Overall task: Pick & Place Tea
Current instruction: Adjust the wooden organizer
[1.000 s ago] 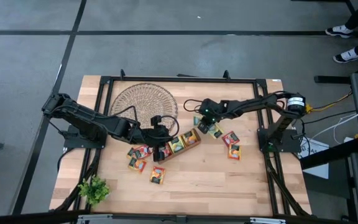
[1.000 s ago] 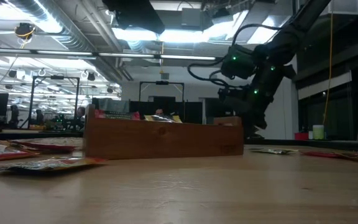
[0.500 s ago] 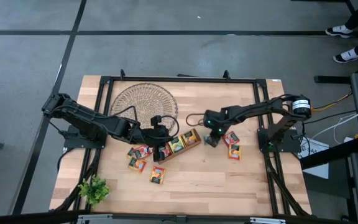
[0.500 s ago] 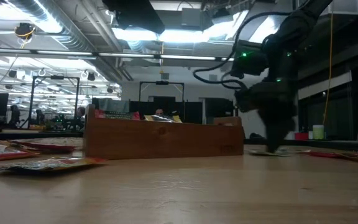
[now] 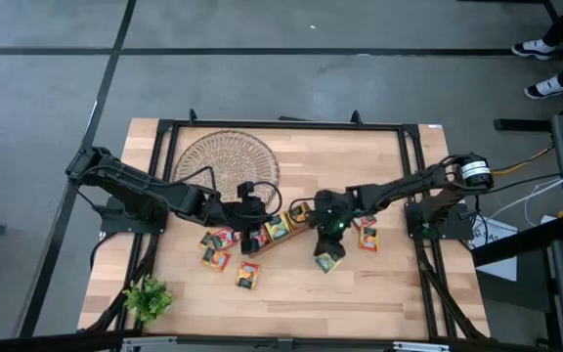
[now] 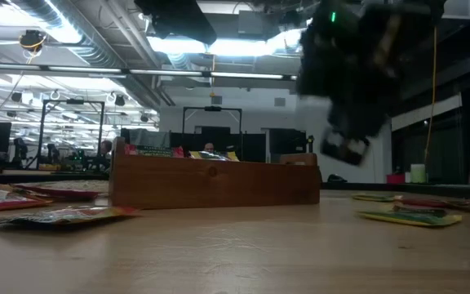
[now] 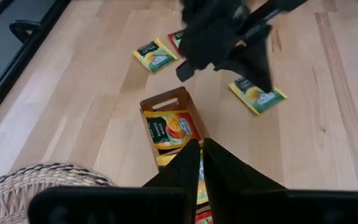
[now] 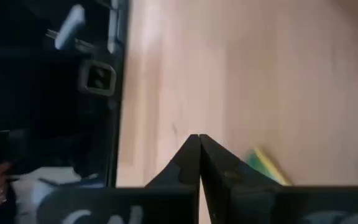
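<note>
Jaws of both grippers are pressed together with nothing between them. Right gripper (image 5: 326, 238) hangs just above a yellow-green tea sachet (image 5: 327, 261) lying flat on the bench (image 5: 389, 284), near the wooden tray (image 5: 280, 231) that holds other sachets. Left gripper (image 5: 255, 231) sits over the tray's other end, beside the wicker dish (image 5: 225, 161).

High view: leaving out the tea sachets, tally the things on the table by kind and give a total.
Arms: 2, left arm and right arm
Wicker dish: 1
Wooden tray: 1
Plant: 1
Total: 5
</note>
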`<state>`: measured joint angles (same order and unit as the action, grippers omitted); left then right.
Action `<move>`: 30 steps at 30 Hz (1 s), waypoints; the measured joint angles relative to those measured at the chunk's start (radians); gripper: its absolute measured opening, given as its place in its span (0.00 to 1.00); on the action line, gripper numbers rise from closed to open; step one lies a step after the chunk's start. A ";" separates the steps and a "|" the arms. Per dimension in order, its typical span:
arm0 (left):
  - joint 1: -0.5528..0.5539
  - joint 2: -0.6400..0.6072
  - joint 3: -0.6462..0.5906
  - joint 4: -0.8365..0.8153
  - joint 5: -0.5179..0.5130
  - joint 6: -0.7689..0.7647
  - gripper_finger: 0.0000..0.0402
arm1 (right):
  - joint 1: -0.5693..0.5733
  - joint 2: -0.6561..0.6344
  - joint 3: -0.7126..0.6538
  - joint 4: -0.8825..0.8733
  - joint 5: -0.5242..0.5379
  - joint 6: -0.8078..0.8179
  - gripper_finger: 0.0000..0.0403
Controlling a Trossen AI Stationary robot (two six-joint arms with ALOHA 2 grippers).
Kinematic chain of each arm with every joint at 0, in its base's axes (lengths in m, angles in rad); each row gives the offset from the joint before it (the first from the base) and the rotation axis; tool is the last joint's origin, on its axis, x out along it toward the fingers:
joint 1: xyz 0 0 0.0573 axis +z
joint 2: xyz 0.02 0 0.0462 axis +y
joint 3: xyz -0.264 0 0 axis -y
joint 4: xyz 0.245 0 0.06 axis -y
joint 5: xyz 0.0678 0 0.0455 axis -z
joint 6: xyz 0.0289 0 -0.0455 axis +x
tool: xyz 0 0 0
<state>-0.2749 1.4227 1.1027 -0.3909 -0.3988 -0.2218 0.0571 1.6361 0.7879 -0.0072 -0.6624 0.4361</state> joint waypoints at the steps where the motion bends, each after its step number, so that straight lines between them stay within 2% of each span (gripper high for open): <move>1: 0.000 0.000 0.000 0.004 0.000 0.000 0.04 | 0.007 -0.010 0.013 0.012 0.025 -0.001 0.02; 7: 0.000 0.000 0.000 0.007 0.000 0.000 0.04 | 0.018 -0.026 0.111 -0.075 0.385 -0.083 0.01; 10: 0.002 0.000 0.000 0.018 -0.002 0.000 0.04 | 0.005 -0.015 0.156 -0.130 0.500 -0.103 0.01; 19: 0.002 0.000 0.000 0.027 -0.003 0.000 0.04 | -0.037 0.085 0.214 -0.276 0.554 -0.078 0.01; 30: 0.002 0.000 0.000 0.030 -0.014 0.000 0.05 | -0.075 0.092 0.217 -0.402 0.760 -0.090 0.01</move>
<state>-0.2729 1.4228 1.1027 -0.3611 -0.4125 -0.2218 -0.0184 1.7283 1.0046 -0.4096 0.0972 0.3466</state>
